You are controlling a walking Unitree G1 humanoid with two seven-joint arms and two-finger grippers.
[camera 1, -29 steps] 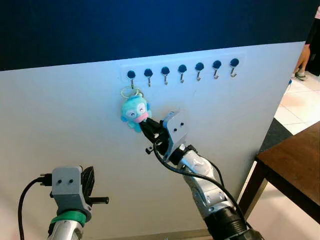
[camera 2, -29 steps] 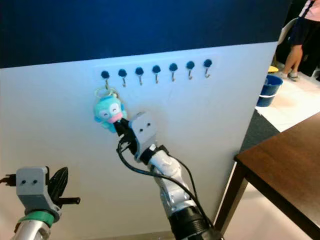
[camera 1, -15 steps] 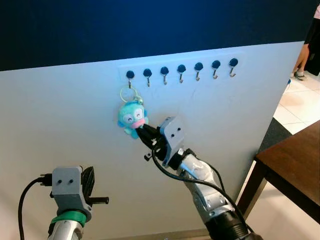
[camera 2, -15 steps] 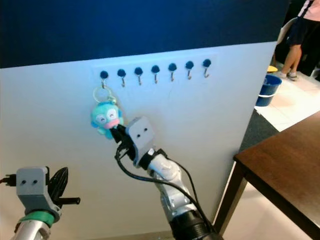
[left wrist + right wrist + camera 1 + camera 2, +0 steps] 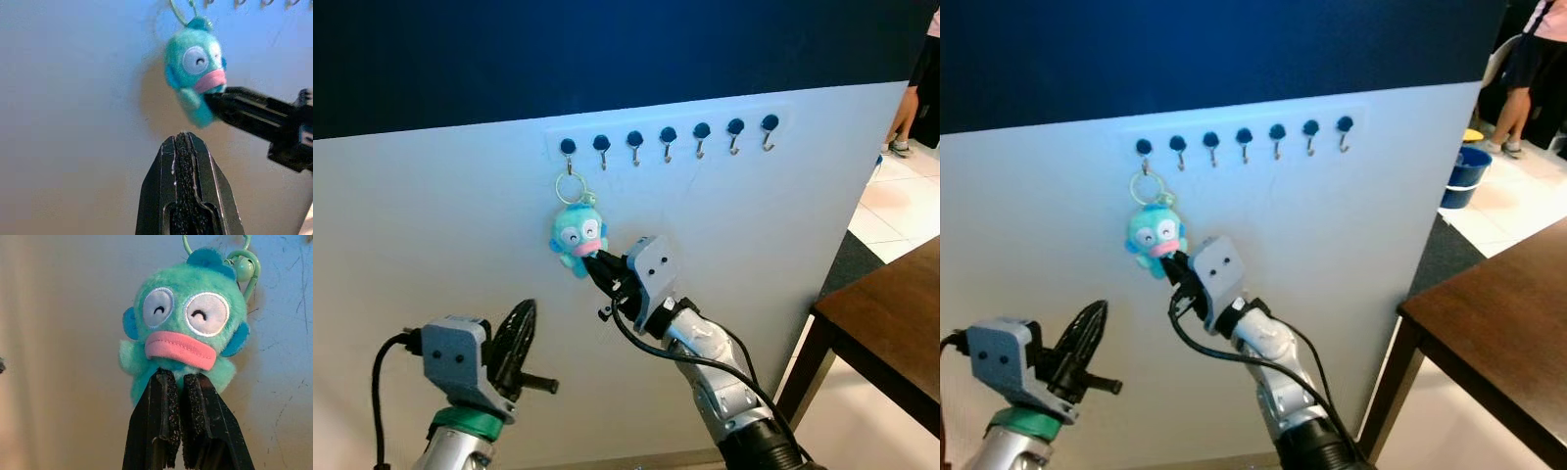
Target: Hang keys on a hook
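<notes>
From the head views we see a white panel [image 5: 431, 225] with a row of seven small metal hooks on dark round bases, and a plush keychain [image 5: 578, 236] hanging by its pale green ring [image 5: 571, 188] from the leftmost hook [image 5: 569, 152]. Our right gripper [image 5: 604, 269] reaches up to the toy from below right, its black fingers pressed together on the plush's lower edge. The right wrist view gives what the head views cannot: the toy is fuzzy teal fabric with two white stitched eyes, a pink felt lip and blue side fins, and our rough-padded fingers [image 5: 166, 431] pinch the fur just under the lip; a small green clasp sits beside the ring at its top. The panel there looks scuffed with fine marks.

Our left gripper [image 5: 516, 338] is held low and near, well apart from the toy, and the left wrist view shows its two fingers closed flat against each other on nothing, pointing toward the plush with the right fingers crossing in front.

To the right stands a dark wooden table [image 5: 891, 313]. Far right, a person's legs [image 5: 1518, 73] and what looks like a blue bucket [image 5: 1460, 176] stand on a tiled floor.
</notes>
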